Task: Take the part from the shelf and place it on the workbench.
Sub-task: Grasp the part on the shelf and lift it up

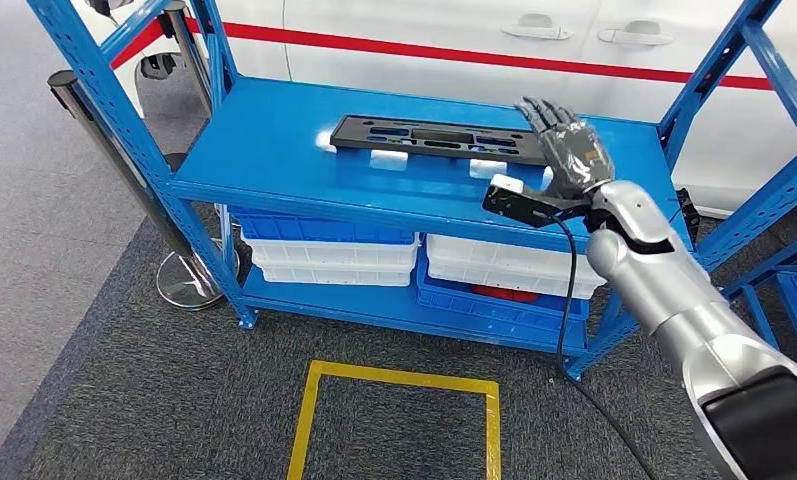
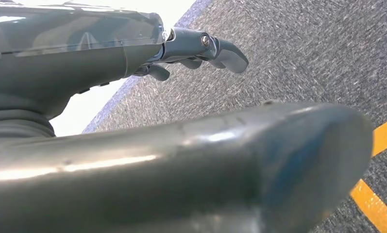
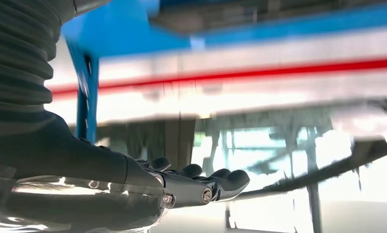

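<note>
In the head view, the part (image 1: 436,138), a long flat black panel with cut-outs, lies on the top board of the blue shelf (image 1: 274,150), propped on small white blocks (image 1: 388,158) toward the back of the board. The right hand (image 1: 569,150) is raised over the right end of the shelf, just beside the part's right end, its fingers spread and extended (nothing is in its grasp); whether a fingertip touches the part cannot be told. A black camera box (image 1: 519,200) sits at its wrist, with a cable hanging down. On the lower level of the shelf stand white and blue bins (image 1: 329,250). Behind the shelf is a white car (image 1: 454,40) with a red stripe. A yellow taped square (image 1: 394,420) marks the grey carpet in front, and a metal post (image 1: 124,170) stands to the left.

In the left wrist view, the left hand (image 2: 133,48) hangs over grey carpet (image 2: 303,53) beside a yellow tape line (image 2: 376,194); its fingers (image 2: 225,51) are slightly curved, apart, and hold nothing.

In the right wrist view (blurred), the right hand's fingers (image 3: 215,182) stretch out loosely with nothing in them, before the blue shelf frame and the red-striped white car body.
</note>
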`<action>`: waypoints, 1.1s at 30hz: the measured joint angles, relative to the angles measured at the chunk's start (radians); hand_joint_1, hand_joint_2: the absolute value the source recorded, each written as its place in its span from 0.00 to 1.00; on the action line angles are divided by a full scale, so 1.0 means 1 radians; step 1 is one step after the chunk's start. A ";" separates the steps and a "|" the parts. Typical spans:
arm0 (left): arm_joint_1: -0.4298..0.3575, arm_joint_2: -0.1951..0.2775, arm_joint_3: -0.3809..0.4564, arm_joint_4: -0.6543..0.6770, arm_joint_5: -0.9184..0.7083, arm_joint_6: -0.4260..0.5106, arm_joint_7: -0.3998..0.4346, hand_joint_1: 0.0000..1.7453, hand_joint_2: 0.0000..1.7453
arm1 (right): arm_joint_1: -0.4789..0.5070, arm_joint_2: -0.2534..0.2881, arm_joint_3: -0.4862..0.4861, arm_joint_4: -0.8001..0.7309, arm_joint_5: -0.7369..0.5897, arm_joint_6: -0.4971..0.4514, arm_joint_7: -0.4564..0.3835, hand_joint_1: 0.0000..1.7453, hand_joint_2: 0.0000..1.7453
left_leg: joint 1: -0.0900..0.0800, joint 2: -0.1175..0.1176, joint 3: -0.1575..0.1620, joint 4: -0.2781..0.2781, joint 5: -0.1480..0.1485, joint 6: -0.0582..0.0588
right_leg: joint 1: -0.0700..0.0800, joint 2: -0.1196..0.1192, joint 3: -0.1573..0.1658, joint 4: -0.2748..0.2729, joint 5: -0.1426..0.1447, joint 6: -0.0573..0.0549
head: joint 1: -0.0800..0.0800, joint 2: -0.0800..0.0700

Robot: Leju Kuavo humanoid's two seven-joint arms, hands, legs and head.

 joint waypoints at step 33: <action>-0.027 -0.035 0.350 0.001 0.315 -0.080 -0.241 0.00 0.00 | -0.049 0.053 0.087 0.128 0.035 -0.014 0.012 0.00 0.75 | 0.000 -0.001 -0.002 0.000 0.000 0.000 | 0.000 -0.001 0.001 -0.002 0.000 0.000 | 0.000 0.000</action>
